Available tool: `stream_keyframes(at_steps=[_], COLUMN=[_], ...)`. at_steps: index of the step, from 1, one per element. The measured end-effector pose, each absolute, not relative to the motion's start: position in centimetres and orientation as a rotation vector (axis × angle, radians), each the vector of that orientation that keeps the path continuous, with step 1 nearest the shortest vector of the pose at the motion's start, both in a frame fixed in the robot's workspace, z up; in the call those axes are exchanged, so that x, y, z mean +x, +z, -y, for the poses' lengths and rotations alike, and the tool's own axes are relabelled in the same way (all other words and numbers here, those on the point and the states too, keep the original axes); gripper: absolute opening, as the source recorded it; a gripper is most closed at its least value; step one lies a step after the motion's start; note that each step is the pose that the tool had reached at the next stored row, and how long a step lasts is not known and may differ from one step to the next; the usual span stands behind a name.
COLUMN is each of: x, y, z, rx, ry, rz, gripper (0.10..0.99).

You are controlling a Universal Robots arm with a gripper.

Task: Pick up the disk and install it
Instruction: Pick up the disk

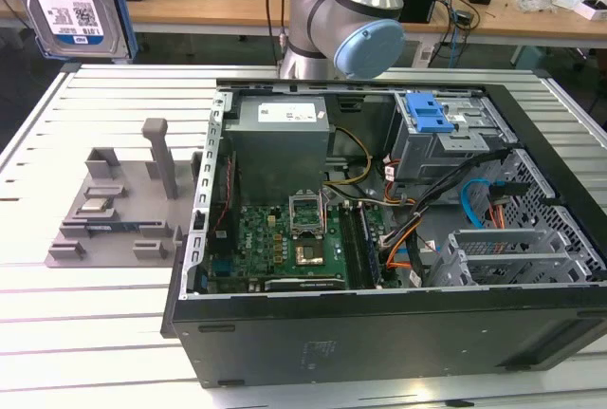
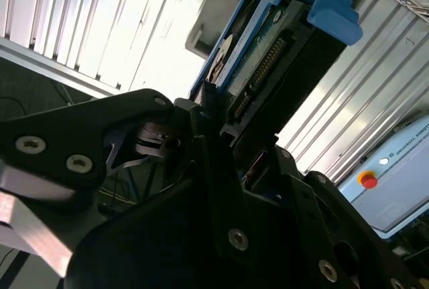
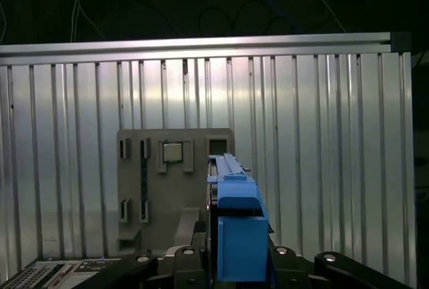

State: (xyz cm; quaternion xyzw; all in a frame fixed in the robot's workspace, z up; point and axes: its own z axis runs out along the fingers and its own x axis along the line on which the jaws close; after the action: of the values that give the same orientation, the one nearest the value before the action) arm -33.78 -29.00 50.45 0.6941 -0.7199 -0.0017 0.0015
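Note:
The disk [image 1: 76,1], a silver drive with a white-and-blue label in a blue bracket, hangs high at the exterior view's far upper left, above the slatted table. In the second wrist view my gripper [image 2: 231,125] is shut on the disk [image 2: 268,54], whose connector edge and blue bracket stick out beyond the black fingers [image 2: 208,141]. The first wrist view has the disk [image 3: 238,228] edge-on between the gripper's black body, over the table. The open computer case [image 1: 379,333] lies at the exterior view's right, with a drive cage and blue latch [image 1: 427,115] at its far corner.
A grey fixture plate [image 1: 114,210] with an upright post [image 1: 161,158] and a small silver chip [image 1: 93,205] lies on the table left of the case. The arm's base [image 1: 351,10] stands behind the case. Cables [image 1: 474,200] run inside the case.

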Motion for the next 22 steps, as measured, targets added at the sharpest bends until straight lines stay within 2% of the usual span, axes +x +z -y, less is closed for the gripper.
stream_keyframes(at_steps=[2,22], x=[-33.8,-33.7], y=[51.8,57.3], z=[29.0,29.0], rx=[2.179,2.179], ry=[-0.005,-0.005], rz=[2.259,2.259], gripper=[0.365,0.365])
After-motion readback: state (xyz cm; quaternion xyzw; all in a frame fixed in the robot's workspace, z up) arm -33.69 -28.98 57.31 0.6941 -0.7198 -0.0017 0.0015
